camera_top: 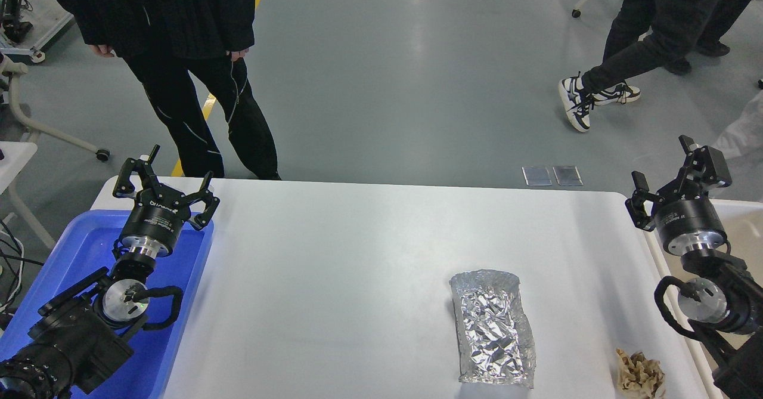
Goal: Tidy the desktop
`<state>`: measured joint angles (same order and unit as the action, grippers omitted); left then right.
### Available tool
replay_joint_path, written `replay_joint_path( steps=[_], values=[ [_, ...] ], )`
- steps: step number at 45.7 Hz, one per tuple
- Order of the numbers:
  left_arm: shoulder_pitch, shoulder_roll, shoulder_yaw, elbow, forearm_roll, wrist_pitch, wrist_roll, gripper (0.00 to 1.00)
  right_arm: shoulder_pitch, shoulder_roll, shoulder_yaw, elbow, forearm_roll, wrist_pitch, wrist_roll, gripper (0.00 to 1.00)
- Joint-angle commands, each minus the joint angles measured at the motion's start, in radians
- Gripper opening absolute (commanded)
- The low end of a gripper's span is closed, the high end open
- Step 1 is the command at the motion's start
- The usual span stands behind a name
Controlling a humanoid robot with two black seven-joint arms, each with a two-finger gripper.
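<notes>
Two bits of clutter are left on the desktop, both toward its near right corner — a crumpled foil wrapper lying flat, and a wad of brown paper hard against the near edge. Only the head view is on offer. The left gripper hangs over the blue tray beside the desktop's left edge, fingers spread and holding nothing; I'd guess it is parked there as the drop spot. The right gripper hovers past the far right corner, above the white bin, fingers apart and empty too. The foil sits well apart from the left one and nearer the right — likely that arm's job.
</notes>
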<state>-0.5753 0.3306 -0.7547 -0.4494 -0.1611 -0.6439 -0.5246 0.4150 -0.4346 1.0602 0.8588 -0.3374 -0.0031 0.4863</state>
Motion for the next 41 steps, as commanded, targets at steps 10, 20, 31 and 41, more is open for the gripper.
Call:
replay_joint_path(
  steps=[10,20,31,41],
  values=[
    [0.0,-0.001,0.0,0.0,0.0,0.0,0.0,1.0,-0.005,-0.001,0.001,0.0,0.0,0.0,0.0,1.0],
    [0.0,-0.001,0.0,0.0,0.0,0.0,0.0,1.0,-0.005,-0.026,0.003,0.002,0.0,0.002,0.005,1.0],
    [0.0,-0.001,0.0,0.0,0.0,0.0,0.0,1.0,-0.005,-0.075,0.001,0.0,0.0,0.049,0.008,1.0],
    [0.0,0.001,0.0,0.0,0.0,0.0,0.0,1.0,-0.031,-0.081,0.004,0.0,0.0,0.048,0.011,1.0]
  ],
)
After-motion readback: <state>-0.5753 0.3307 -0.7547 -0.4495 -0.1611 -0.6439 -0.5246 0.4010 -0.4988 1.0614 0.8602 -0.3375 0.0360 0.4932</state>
